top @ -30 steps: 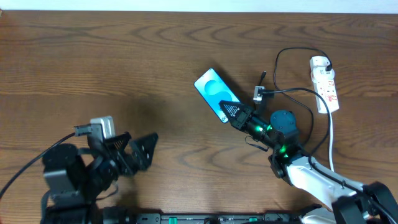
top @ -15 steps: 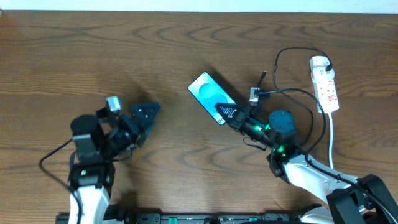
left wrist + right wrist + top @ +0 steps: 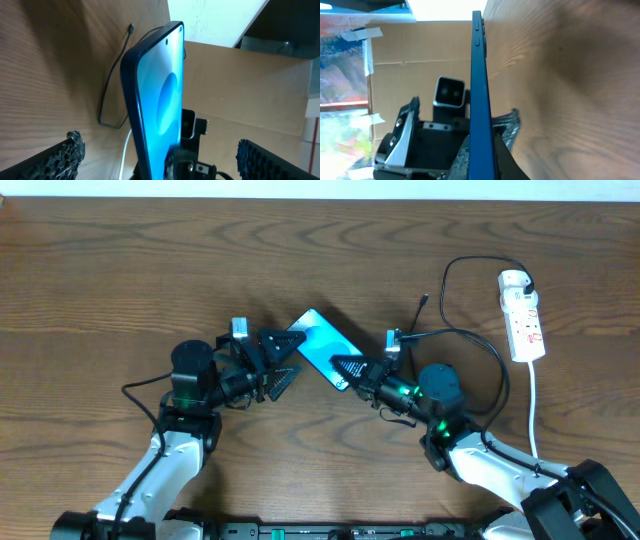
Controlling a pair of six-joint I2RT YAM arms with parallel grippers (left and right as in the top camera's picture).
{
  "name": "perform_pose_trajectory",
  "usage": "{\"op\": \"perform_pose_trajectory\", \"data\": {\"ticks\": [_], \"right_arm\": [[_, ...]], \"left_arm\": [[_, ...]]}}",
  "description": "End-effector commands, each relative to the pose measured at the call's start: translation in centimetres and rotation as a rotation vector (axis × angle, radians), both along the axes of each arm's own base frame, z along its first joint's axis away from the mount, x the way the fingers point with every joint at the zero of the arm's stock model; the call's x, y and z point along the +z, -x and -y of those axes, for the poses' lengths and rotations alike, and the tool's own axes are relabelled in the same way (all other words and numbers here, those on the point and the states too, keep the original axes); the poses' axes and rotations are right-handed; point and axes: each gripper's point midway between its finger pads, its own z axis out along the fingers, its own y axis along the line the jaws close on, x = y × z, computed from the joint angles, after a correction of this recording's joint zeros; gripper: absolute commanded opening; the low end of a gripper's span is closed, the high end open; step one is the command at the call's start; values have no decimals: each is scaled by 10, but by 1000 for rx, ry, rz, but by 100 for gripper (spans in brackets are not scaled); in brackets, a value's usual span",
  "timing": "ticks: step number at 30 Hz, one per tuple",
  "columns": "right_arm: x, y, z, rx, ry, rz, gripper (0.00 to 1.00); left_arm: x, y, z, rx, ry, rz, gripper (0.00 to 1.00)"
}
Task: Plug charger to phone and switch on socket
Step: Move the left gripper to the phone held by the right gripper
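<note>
From overhead we see the right gripper (image 3: pixel 343 367) clamped shut on one short end of the phone (image 3: pixel 318 345), near the middle of the table (image 3: pixel 150 260). The left gripper (image 3: pixel 283 360) stands wide open, its fingers either side of the phone's other end. The charger (image 3: pixel 462 331) lies looped beside the right arm, its plug tip apart from the phone. The socket (image 3: pixel 523 315) lies well off to the right.

In the left wrist view we find the phone (image 3: pixel 160 95) between the spread fingers (image 3: pixel 62 155), neither one touching it. The charger (image 3: pixel 111 85) lies on the wood beyond.

In the right wrist view we see the phone (image 3: pixel 480 85) edge-on in the right gripper's (image 3: pixel 487 167) grip, with the left gripper facing it.
</note>
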Motion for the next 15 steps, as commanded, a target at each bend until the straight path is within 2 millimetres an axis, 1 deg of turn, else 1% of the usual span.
{"op": "perform_pose_trajectory", "data": {"ticks": [1,3,6,9,13,15], "right_arm": [[9,1,-7,-13,-44,-27,1],[9,2,-9,-25,-49,-37,1],[8,4,-13,-41,-71,-78,1],[8,7,-19,-53,-87,-106,1],[8,10,-23,-64,-101,-131,1],[8,11,-25,-67,-112,-150,1]], "left_arm": [[4,1,4,-6,42,-44,98],[9,-1,4,-2,57,-38,98],[21,-4,5,3,89,-4,99],[35,-7,5,12,122,36,93],[36,-7,5,14,131,27,89],[36,-7,5,14,132,25,83]]}}
